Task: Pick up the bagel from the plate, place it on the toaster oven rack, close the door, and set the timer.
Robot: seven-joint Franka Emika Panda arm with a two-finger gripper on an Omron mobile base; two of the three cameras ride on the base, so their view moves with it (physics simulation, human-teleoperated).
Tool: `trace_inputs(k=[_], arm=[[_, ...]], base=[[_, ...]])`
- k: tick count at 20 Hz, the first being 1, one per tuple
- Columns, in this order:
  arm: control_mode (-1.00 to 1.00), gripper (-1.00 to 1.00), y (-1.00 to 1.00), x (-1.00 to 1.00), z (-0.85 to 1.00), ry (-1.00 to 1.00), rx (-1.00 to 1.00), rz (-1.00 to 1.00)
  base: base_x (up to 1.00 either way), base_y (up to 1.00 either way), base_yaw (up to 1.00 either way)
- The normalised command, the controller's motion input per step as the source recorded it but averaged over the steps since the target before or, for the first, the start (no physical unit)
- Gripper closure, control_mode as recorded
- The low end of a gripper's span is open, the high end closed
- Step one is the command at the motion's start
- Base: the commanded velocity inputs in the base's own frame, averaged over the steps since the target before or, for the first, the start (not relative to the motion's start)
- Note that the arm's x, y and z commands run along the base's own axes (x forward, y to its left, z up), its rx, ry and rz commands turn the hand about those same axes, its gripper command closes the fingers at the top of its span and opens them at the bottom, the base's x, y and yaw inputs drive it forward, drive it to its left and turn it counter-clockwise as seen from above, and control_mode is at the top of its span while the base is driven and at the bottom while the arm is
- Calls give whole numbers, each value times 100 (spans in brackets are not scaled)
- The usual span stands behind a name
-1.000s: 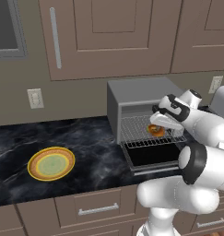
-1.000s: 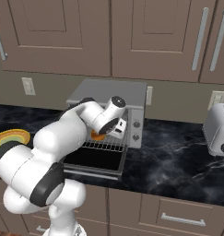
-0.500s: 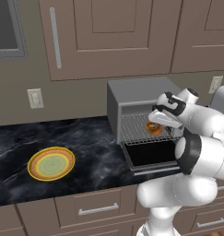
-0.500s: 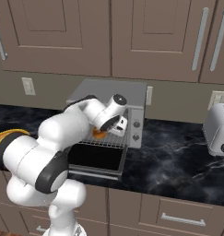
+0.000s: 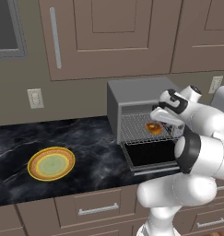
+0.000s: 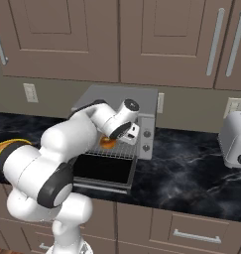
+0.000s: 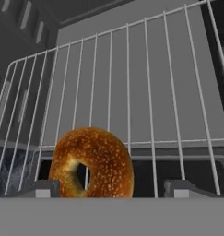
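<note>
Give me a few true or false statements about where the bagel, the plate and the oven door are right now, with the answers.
1. The bagel is at the toaster oven rack, not on the plate. True.
2. The door of the toaster oven is shut. False: it hangs open, folded down in front of the oven.
3. The plate lies on the dark counter to the left of the oven in the left base view. True.
4. The fingers are pinched tight on the bagel. False: they stand wide apart, with the bagel between them nearer the left one.
5. A second bagel lies on the plate. False: the plate holds nothing.
</note>
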Motion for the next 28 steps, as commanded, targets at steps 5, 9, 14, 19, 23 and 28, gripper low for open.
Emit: trace_inputs(k=[5,9,14,19,23,28], arm=[[-100,-100,-5,-27,39,-6,0,0],[-100,-100,-2,-100,28,-6,0,0],[-100,-100,0,-100,1,0,-6,0],[-100,-100,10,-94,-2,1,-10,0],[-100,-100,27,-22,-4,9,-7,0],[-100,-100,26,15,-14,15,0,0]], base=[[0,0,0],[0,0,0],[0,0,0],[0,0,0],[0,0,0],[0,0,0]])
